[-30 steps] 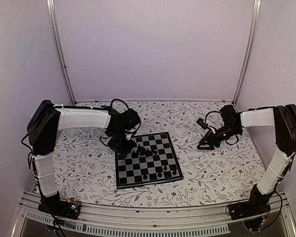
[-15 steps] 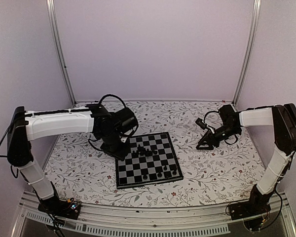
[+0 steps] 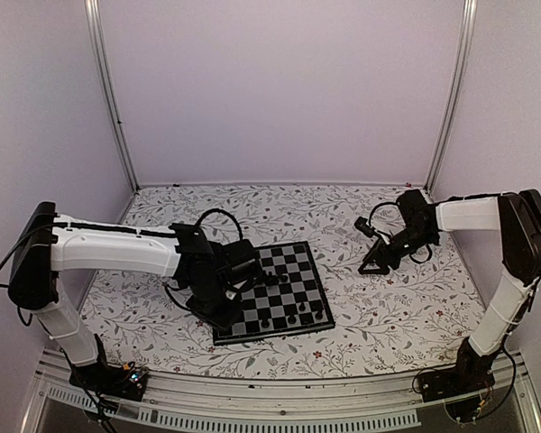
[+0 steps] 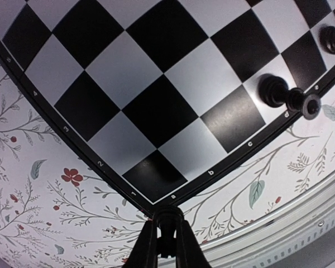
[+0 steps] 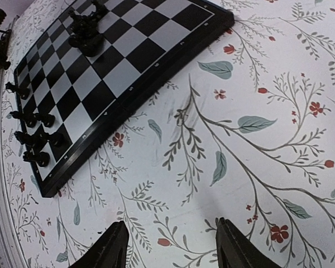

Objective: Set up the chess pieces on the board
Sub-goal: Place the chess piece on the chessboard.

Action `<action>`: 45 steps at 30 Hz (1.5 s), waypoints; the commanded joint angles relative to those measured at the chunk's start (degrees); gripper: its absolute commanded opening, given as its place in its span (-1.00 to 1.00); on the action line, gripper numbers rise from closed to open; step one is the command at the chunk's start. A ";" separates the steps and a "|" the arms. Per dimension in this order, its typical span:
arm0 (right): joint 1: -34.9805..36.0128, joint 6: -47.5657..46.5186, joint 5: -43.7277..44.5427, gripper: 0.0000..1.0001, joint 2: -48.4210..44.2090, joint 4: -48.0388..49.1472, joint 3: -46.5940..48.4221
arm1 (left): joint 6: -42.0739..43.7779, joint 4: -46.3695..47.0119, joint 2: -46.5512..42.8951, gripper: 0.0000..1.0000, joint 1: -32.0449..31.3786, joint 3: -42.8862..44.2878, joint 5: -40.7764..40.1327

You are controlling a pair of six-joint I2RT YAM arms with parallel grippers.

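Currently: board (image 3: 298, 271) lies mid-table on floral cover (image 3: 397, 316). Pieces (image 3: 263, 278): one cluster close to board centre, toward its 10 o'clock; a few more are spaced along the 6 o'clock edge row, mostly toward the right corner. Left gripper (image 4: 166, 223) hangs just off the board's 7 o'clock corner, over the cover. Its jaws are pressed together; cannot tell whether a piece is pinched between them. Right gripper (image 5: 170, 229) sits low over bare cover at the board's 3 o'clock, apart from the board edge. Its jaws are spread, with nothing between them.
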 commanded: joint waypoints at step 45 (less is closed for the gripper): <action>-0.57 8.36 11.29 0.98 -13.99 7.50 0.53 | 2.70 -0.12 -2.41 -0.07 1.55 7.59 -10.35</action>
